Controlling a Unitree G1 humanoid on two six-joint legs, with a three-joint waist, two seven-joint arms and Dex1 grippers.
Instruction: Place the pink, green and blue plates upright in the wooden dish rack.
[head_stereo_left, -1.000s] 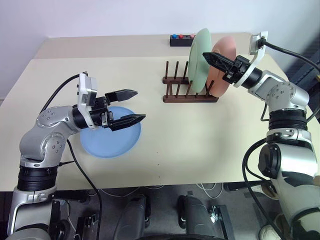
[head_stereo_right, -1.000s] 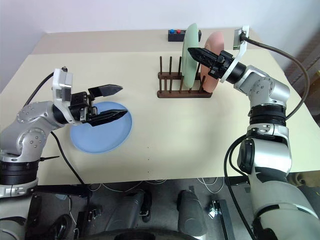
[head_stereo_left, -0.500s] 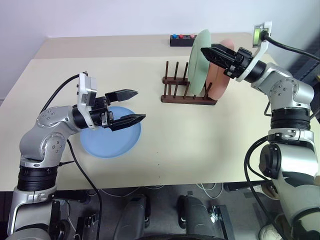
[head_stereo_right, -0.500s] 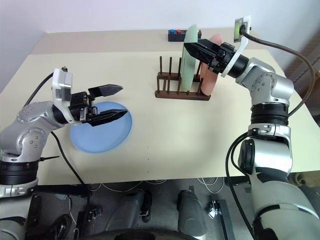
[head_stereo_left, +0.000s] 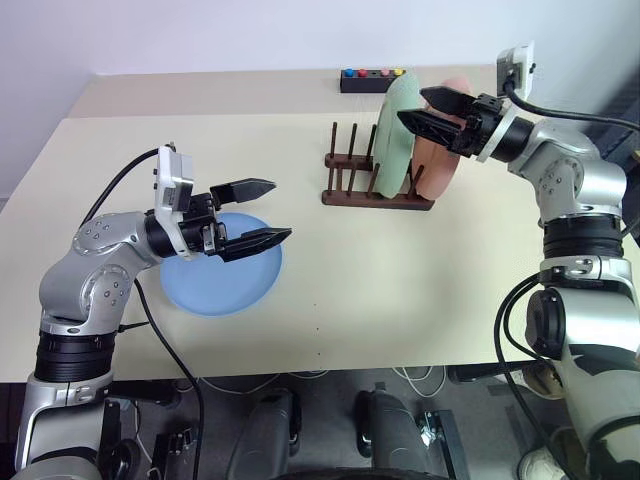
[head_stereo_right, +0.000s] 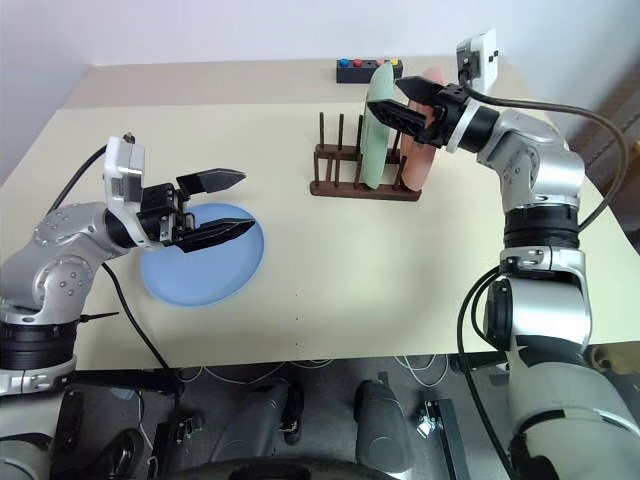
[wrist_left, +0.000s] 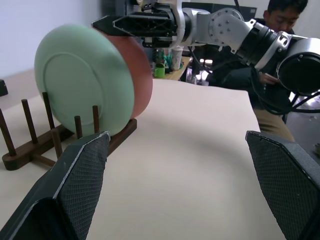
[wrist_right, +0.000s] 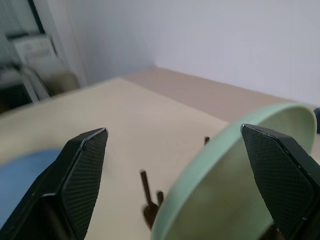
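The blue plate (head_stereo_left: 221, 264) lay flat on the desk (head_stereo_left: 380, 270) at the near left, under the open, empty left hand (head_stereo_left: 258, 212). Farther right, the green plate (head_stereo_left: 396, 127) and pink plate (head_stereo_left: 440, 160) stood in the rack (head_stereo_left: 376, 192). The right hand (head_stereo_left: 424, 109) hung open, empty, beside their tops.

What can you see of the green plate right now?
The green plate is round, plain, matte and pale mint. It stands on edge, leaning slightly, between the pegs of the wooden dish rack, just in front of the pink plate, which it partly hides. The right gripper hangs open beside its top rim; whether they touch is unclear.
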